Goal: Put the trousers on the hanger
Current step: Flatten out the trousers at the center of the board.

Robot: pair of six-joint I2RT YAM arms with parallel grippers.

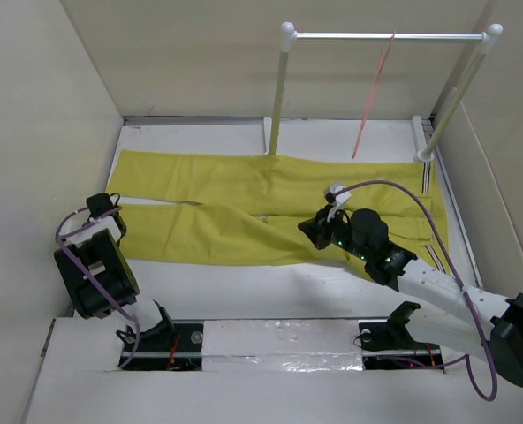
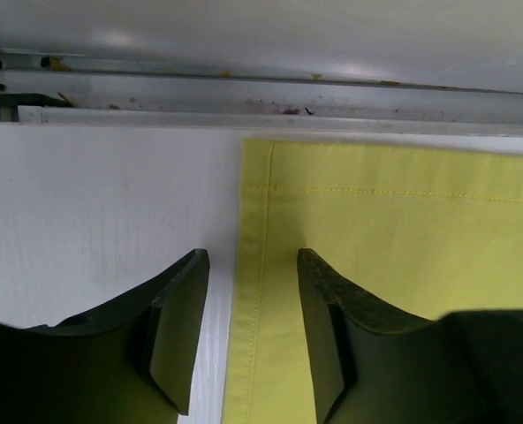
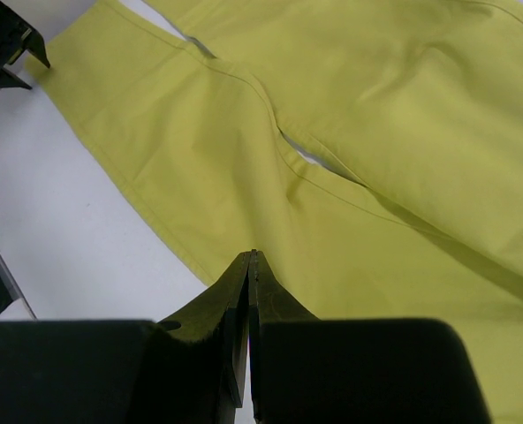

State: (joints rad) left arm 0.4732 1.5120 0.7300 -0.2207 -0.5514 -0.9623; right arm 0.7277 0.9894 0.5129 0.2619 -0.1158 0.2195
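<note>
The mustard-yellow trousers (image 1: pixel 244 190) lie flat across the white table, legs to the left and the striped side seam at the right. The pinkish-red hanger (image 1: pixel 374 93) hangs edge-on from the rail behind them. My left gripper (image 1: pixel 102 208) is open at the left leg end. In the left wrist view (image 2: pixel 253 336) the hem edge of the trousers (image 2: pixel 403 230) lies between its jaws. My right gripper (image 1: pixel 307 231) is shut, high over the near leg. In the right wrist view (image 3: pixel 253 258) its tips are over the trousers (image 3: pixel 376 132), with no cloth seen between them.
The white-posted rail with a metal bar (image 1: pixel 385 36) stands at the back right, its posts on the table behind the trousers. Beige walls close in the left, back and right. A metal track (image 2: pixel 244 97) runs along the table's left edge.
</note>
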